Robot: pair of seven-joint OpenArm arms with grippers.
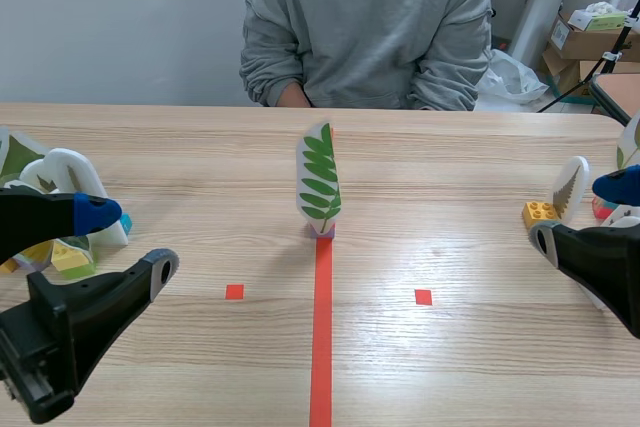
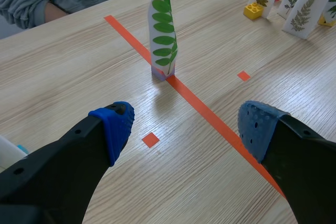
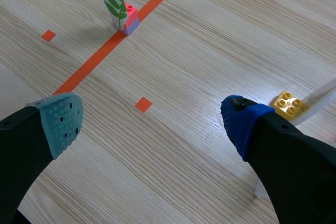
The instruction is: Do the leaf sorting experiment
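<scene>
Ahead of spread jaws, leaf card [image 1: 319, 179] upright

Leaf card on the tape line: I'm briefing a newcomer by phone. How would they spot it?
Follow the long orange-red tape line up the wooden table toward the seated person. The leaf card stands upright on that line. Unlike the side cards, it stands alone mid-table, showing one stem of bright green leaflets.

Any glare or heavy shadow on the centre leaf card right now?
Scene view: leaf card evenly lit, no glare, faint shadow at its base. Left wrist view: soft shadow on the table beside the card. Right wrist view: same soft shadow, no glare.
</scene>
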